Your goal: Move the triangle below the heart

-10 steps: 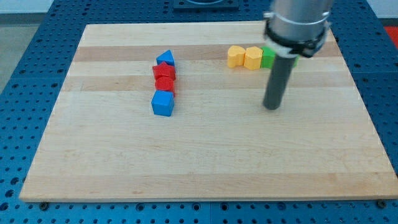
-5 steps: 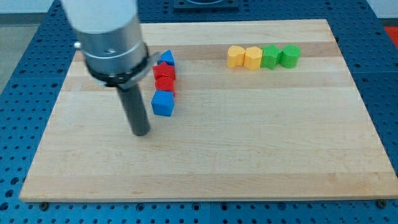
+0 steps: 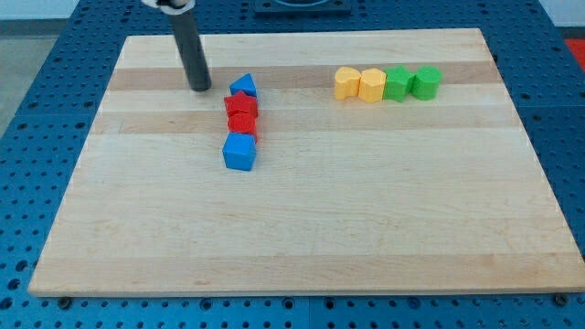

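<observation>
You have my tip (image 3: pixel 200 88) on the board (image 3: pixel 302 228), upper left of the frame, holding nothing, just left of the blue triangle (image 3: pixel 244 86) without touching. Triangle tops a column at upper centre-left. Yellow heart (image 3: pixel 345 82): upper right of centre.

From my end the light is bright and even, seemingly from overhead, with no hard glare on the table (image 3: pixel 366 219). Shadows are faint and short: a soft dark patch sits right at my tip (image 3: pixel 200 89), and small ones hug the blocks off to its right in the view. Focus is crisp throughout, edges straight, no motion blur.
</observation>
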You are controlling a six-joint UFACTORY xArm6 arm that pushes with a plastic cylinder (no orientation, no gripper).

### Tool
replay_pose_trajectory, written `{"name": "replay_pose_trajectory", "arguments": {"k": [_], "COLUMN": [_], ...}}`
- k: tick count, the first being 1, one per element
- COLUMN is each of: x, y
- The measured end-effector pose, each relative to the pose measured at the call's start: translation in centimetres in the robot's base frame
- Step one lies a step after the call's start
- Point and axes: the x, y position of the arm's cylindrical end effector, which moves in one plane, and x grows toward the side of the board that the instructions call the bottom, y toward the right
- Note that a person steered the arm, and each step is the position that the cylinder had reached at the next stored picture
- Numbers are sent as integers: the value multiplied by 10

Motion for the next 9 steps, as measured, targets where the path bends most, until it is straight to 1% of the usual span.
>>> {"name": "replay_pose_trajectory", "arguments": {"k": [1,2,5,6,7,9], "x": [-2,3,31,42,57,100], "y": [33,54,63,76,94,103]}}
